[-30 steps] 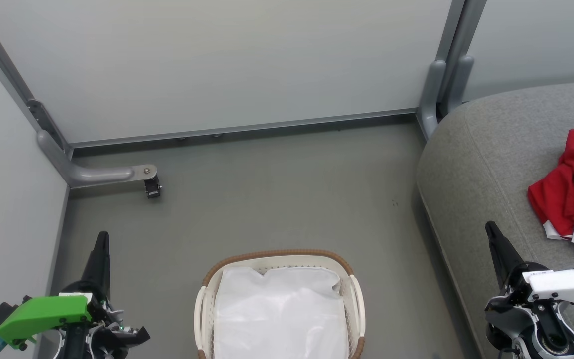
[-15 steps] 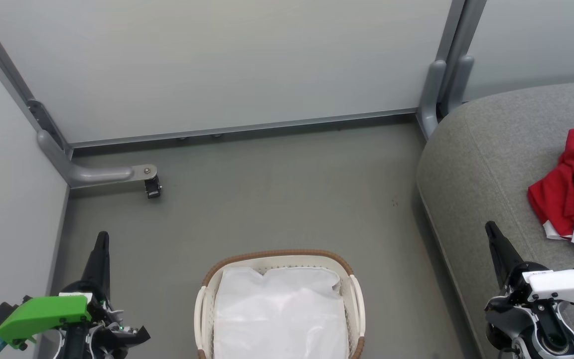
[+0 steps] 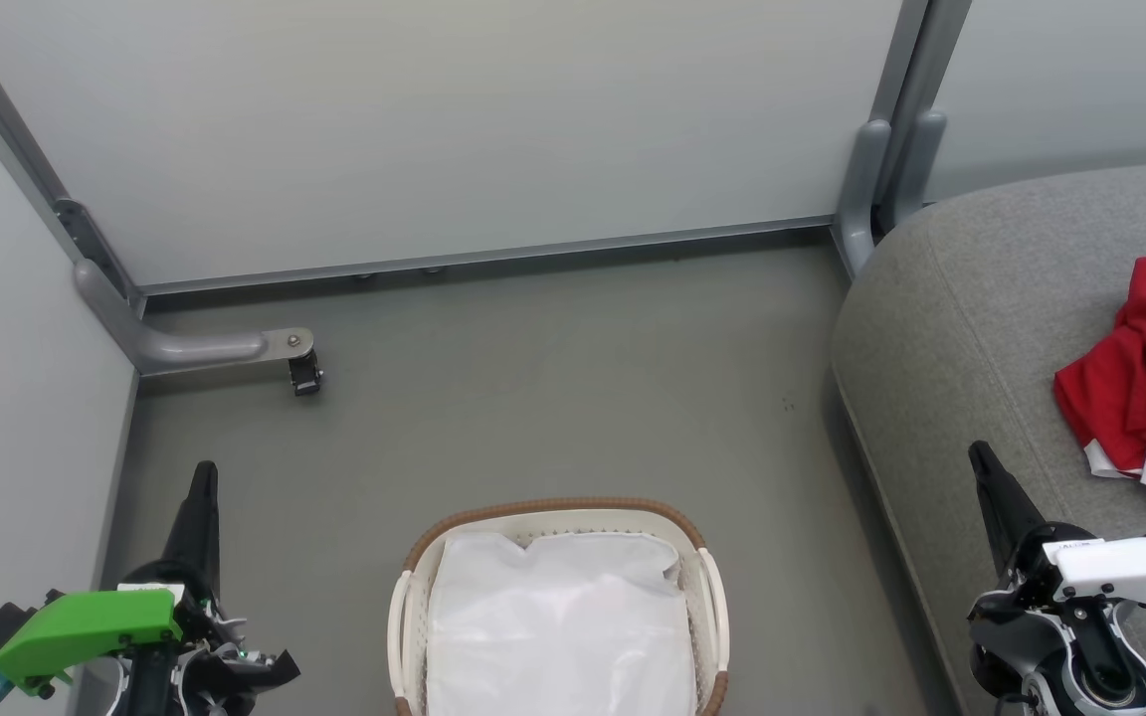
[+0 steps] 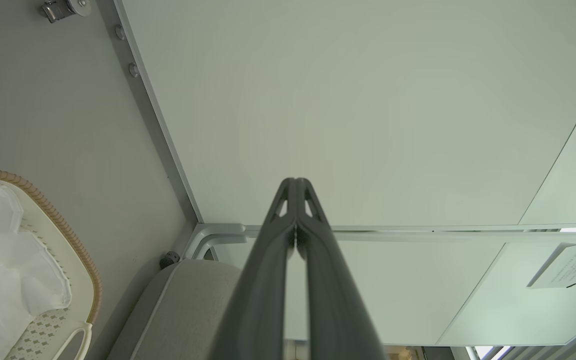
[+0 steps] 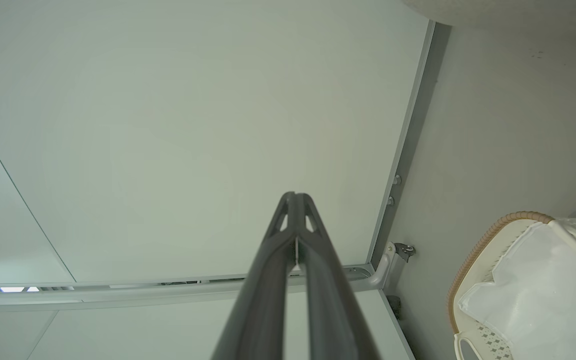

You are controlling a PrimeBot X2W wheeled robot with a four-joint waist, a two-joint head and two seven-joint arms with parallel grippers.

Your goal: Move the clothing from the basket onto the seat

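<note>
Where the clothing lies: the clothing sits crumpled on the seat, well apart from the basket.
Basket: a white liner covers the inside, and I see no red fabric in it.
Handling: probably soft, light and limp, likely to sag and trail; best pinched at a raised fold or the striped hem.
Left claw: clenched, fingers together, holding nothing.
Right claw: clenched, empty, near the seat's edge.

A plain grey floor spreads right of a small black caster on a grey foot, with a pale panel on a grey rail just behind it, another panel to its left, and two grey posts well to its right.
</note>
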